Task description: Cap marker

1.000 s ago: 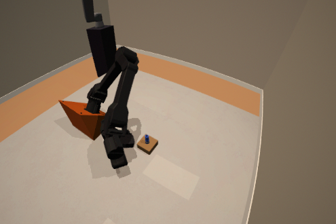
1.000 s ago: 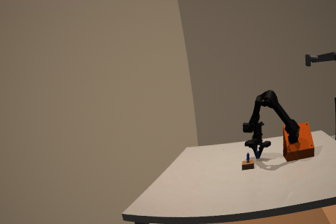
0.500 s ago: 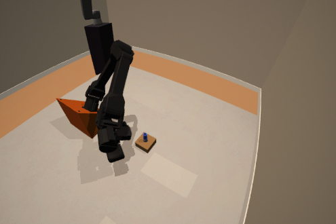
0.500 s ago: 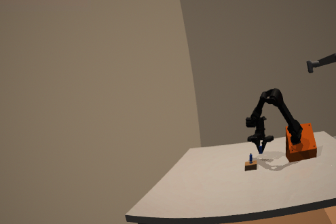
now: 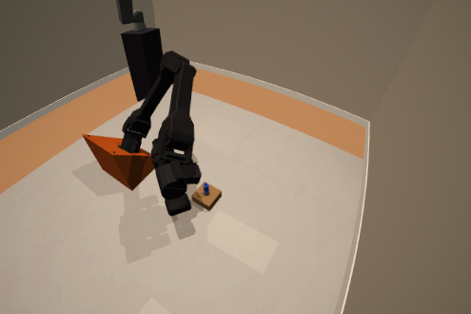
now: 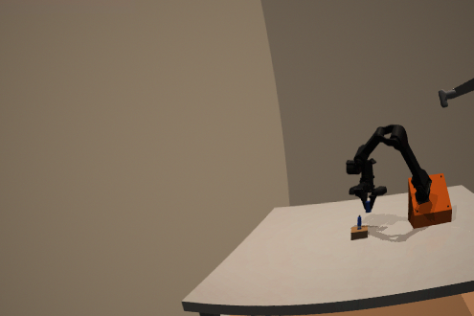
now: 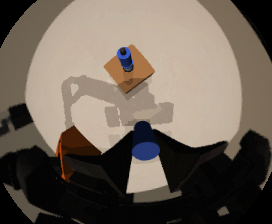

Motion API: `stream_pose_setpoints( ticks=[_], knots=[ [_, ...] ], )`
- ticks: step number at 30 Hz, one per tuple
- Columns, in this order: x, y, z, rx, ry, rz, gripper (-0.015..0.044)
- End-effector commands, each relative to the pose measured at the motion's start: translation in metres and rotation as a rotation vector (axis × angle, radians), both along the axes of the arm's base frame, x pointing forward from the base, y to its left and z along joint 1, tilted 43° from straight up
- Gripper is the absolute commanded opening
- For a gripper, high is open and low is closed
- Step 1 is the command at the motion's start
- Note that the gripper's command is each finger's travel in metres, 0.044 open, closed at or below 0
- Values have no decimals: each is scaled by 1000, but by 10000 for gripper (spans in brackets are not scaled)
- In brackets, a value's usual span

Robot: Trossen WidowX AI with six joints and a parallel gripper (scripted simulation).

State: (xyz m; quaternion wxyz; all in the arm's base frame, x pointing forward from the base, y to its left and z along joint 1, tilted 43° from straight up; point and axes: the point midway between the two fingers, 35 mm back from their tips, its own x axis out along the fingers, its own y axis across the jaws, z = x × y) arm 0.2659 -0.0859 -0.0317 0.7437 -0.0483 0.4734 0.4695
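One blue marker is held upright in the single holder block, while one blue cap is pinched by the hand above the counter.

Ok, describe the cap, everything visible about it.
The cap is a small blue cylinder, matte and plastic-looking, with a darker body and a brighter round end facing the wrist camera. It stands roughly upright, clamped between the black fingers of the gripper, lifted off the table. In the exterior view it hangs above and slightly to the side of the blue marker in the holder block, touching neither. Only the fingers touch it.
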Motion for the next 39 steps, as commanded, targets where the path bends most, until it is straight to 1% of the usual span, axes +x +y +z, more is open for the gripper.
stream_pose_setpoints(
  ticks=[1,16,39],
  knots=[
    [16,6,21,0,-5,-4,0],
    [54,40,93,11,-8,-2,0],
    [57,56,76,11,-9,-2,0]
  ],
)
